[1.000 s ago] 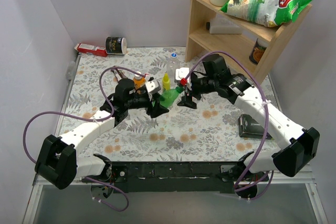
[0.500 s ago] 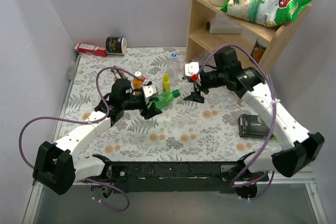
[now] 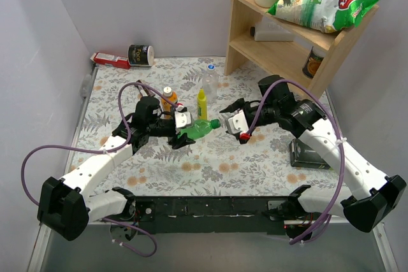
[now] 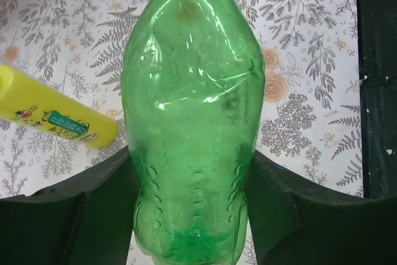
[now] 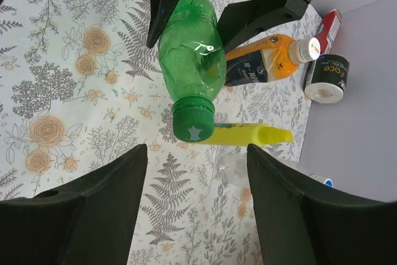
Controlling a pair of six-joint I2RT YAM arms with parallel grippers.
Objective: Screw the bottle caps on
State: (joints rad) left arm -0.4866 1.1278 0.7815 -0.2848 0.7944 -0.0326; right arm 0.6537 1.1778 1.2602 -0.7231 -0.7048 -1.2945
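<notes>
Nearest, the left jaws pinch a translucent green plastic bottle (image 4: 192, 122) round its lower body. They hold it tipped almost onto its side with the neck aimed at the other arm, presumably so the body cannot spin while the top is turned. A small round green screw cap (image 5: 192, 125) sits on that neck; whether it is threaded fully home I cannot tell from these views. The right jaws stand spread and empty, facing the cap and just short of it, lined up, I judge, to close on it and twist.

Just behind stand a slim yellow plastic bottle (image 3: 201, 103) and an orange drink bottle (image 3: 169, 100) wearing a white cap (image 5: 308, 48). Farther back is a clear bottle (image 3: 210, 78) with a blue cap (image 3: 210, 67).

All rest on a desk (image 3: 210, 170) covered in a floral cloth, between plain white walls, with a wooden shelf (image 3: 248, 27) at the far right.
</notes>
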